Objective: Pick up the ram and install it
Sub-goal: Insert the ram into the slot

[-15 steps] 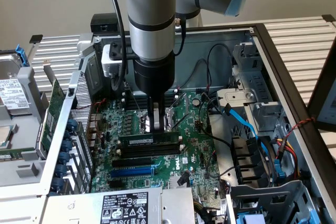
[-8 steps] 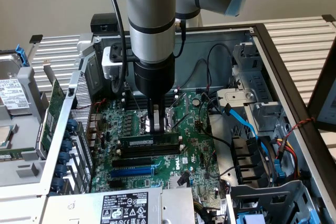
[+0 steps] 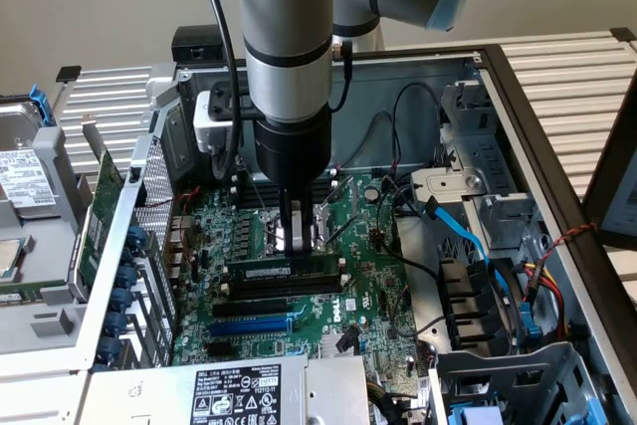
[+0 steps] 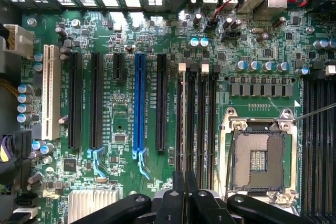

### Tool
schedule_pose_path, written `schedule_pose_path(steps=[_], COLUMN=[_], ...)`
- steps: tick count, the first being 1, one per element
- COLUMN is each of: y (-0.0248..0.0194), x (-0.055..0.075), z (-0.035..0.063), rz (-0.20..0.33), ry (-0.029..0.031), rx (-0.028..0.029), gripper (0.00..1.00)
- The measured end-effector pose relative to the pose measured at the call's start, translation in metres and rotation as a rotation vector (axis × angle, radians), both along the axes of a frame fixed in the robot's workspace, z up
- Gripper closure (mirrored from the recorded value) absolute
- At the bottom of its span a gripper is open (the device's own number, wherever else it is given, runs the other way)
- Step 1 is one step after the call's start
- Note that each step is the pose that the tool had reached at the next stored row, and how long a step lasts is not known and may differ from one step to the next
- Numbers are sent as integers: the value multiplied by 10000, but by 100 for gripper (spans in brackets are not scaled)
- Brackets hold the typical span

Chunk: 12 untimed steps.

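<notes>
The arm hangs straight down into the open computer case [image 3: 518, 97], and its claw [image 3: 289, 244] is closed, the two thin dark fingers pressed flat against each other with nothing between them. In the wrist view the same claw [image 4: 184, 182] shows its fingers [image 4: 179, 184] side by side above the row of memory slots [image 4: 198, 119], beside the bare processor socket [image 4: 260, 158].

The ram [image 3: 284, 273] sits on the motherboard [image 3: 363, 236] directly at six o'clock from the fingertips in the exterior view. It stands on edge in the first memory slot, running from nine o'clock to three o'clock, with its white label facing the camera. The fingertips end just above the stick's upper edge (whether they actually press on it cannot be told from here). The claw meets the stick near its middle, slightly towards the three o'clock half.

Further out at six o'clock from the ram lies one empty black slot [image 3: 269, 304], then a blue slot [image 3: 249, 325]. A green expansion card [image 3: 100, 216] stands on edge at nine o'clock, well apart from the claw, and a blue cable [image 3: 468, 236] curves at three o'clock.
</notes>
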State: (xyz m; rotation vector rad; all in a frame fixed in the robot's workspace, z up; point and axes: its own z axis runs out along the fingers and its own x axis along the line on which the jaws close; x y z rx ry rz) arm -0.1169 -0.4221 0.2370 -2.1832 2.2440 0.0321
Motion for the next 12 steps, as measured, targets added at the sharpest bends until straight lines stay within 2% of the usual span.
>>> schedule_pose_path(steps=[12], y=[1], x=[9], z=[-25], rz=[-1], ry=[1], rx=[-2], gripper=[88])
